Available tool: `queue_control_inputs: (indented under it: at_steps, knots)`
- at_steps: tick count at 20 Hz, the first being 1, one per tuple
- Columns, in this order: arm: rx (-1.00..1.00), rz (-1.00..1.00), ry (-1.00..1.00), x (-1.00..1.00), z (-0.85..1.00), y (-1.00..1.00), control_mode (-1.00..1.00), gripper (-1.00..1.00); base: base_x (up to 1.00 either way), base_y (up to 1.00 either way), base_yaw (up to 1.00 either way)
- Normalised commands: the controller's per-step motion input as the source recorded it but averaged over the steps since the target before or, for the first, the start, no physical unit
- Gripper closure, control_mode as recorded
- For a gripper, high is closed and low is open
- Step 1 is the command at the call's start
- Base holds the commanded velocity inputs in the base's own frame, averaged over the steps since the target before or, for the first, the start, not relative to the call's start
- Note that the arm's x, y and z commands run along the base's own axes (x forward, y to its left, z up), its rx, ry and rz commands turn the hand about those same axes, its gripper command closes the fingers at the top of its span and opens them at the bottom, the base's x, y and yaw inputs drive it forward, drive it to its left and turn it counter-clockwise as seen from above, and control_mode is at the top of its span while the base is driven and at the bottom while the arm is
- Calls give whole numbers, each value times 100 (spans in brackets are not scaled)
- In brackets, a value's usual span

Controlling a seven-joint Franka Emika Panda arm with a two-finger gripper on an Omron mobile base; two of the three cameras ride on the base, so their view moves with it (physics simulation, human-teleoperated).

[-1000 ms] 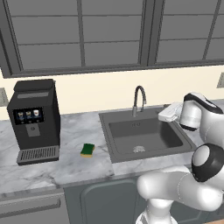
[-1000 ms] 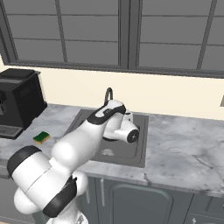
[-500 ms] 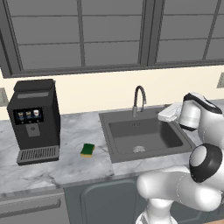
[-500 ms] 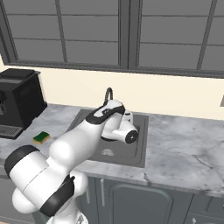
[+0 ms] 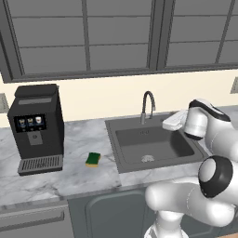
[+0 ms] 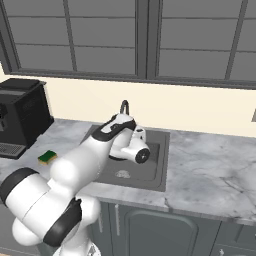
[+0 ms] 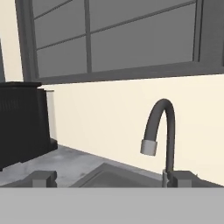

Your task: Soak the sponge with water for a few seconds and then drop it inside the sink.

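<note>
A grey-veined white marble counter (image 5: 79, 139) runs across the middle of the left base view, above dark grey cabinet fronts. At the left of the frame a black box-shaped coffee machine (image 5: 37, 128) stands on it against the cream wall. Just right of the machine, nearer the front edge, lies a small rectangular sponge (image 5: 93, 159), green on top over yellow. Set into the counter at centre-right is a dark grey rectangular sink (image 5: 153, 144) with a curved grey gooseneck faucet (image 5: 147, 106) at its back rim.
</note>
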Motion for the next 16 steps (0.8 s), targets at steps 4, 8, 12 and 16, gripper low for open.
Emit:
queue_control_inputs:
  at_steps: [4, 8, 12, 16]
  knots:
    - [0, 0, 0, 10, -19, 1, -100, -100, 0, 0, 0]
    - [0, 0, 0, 4, -18, 0, -100, -100, 0, 0, 0]
    - [0, 0, 0, 6, -5, -1, -100, -100, 0, 0, 0]
    - [0, 0, 0, 13, 0, -3, -100, -100, 0, 0, 0]
